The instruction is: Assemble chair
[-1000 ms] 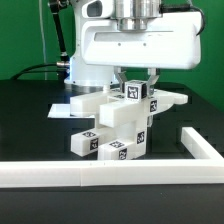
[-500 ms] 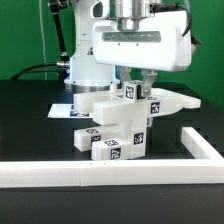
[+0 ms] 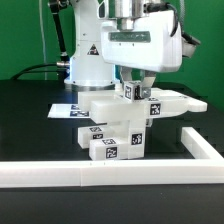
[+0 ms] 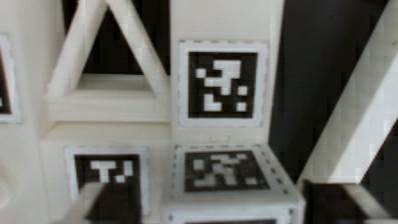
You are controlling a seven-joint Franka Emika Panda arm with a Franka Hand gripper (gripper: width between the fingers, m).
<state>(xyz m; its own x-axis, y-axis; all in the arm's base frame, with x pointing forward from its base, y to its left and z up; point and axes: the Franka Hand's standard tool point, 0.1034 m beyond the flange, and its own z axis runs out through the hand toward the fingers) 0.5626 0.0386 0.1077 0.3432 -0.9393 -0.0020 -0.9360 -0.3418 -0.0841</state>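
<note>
Slowly the pincer [image 3: 135,84] had gone up a bit and turned. A white border rail [image 3: 120,174] ran along the black desk [image 3: 30,120] below it. The chair [image 3: 118,125] sat right under the pincer. Its two fingers were closed on the chair's top block.

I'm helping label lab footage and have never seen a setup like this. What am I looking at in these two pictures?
A white robot arm works over a black table. Its end effector, two fingers, reaches down onto a partly built white chair, whose blocky parts carry black-and-white square tags. Whether the fingers are clamped is hard to tell. A long white border rail runs along the front. One picture is taken from off the arm; the other, from the wrist, shows a tagged part close up.
</note>
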